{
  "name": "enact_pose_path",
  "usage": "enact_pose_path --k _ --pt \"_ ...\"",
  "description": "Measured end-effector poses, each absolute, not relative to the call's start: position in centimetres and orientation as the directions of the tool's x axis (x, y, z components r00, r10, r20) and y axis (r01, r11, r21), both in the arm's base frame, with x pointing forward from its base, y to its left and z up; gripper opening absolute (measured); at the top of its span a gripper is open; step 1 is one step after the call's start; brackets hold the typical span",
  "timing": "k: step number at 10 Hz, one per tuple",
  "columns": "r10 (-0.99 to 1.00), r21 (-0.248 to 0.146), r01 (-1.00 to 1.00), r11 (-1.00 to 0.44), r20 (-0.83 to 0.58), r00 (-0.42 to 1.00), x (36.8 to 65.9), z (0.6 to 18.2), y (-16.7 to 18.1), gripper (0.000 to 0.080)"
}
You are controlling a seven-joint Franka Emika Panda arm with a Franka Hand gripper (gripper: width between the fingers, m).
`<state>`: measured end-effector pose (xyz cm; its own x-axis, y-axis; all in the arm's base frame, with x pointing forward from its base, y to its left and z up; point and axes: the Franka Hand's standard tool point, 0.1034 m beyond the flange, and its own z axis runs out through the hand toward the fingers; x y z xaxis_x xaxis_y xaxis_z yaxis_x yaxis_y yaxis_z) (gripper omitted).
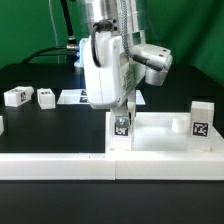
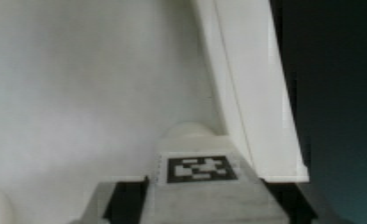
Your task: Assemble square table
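Note:
The white square tabletop [image 1: 160,132] lies on the black table at the exterior view's right, its raised rim [image 2: 251,90] showing in the wrist view. My gripper [image 1: 122,127] is shut on a short white leg [image 1: 122,126] with a square tag and holds it upright at the tabletop's left end, low over or on its surface. In the wrist view the leg [image 2: 201,170] sits between my dark fingers [image 2: 141,205], beside the rim. Another tagged leg [image 1: 201,118] stands upright at the tabletop's right end.
Two loose tagged legs [image 1: 17,96] [image 1: 45,96] lie at the exterior view's back left. The marker board [image 1: 70,97] lies flat behind the arm. A long white rail [image 1: 100,166] runs along the front edge.

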<state>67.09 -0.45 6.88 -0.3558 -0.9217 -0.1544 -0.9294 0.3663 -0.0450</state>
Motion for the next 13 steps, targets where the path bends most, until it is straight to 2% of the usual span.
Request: enact_pose_path --k 3,4,5,6,7,10,11,13 --pt "-0.905 -0.041 -0.911 0.41 -0.144 -0.4 67.0 6.9 -0.5 0.0288" --pt "-0.901 -0.039 -0.908 0.416 -0.148 -0.407 67.0 6.9 -0.5 0.0396" --pt "-0.903 -0.04 -0.91 0.413 -0.148 -0.404 67.0 6.9 -0.5 0.0396" --pt "-0.911 -0.044 -0.918 0.393 -0.149 -0.383 67.0 7.1 -0.4 0.0535" --pt "-0.92 -0.052 -0.927 0.37 -0.156 -0.359 67.0 7.9 0.0 0.0613" --pt "-0.929 -0.067 -0.939 0.338 -0.184 -0.322 67.0 10.8 3.0 0.0648" --pt "-0.931 -0.071 -0.941 0.33 -0.188 -0.313 67.1 11.3 3.5 0.0648" --pt "-0.931 -0.068 -0.941 0.332 -0.185 -0.315 67.0 10.9 3.3 0.0649"
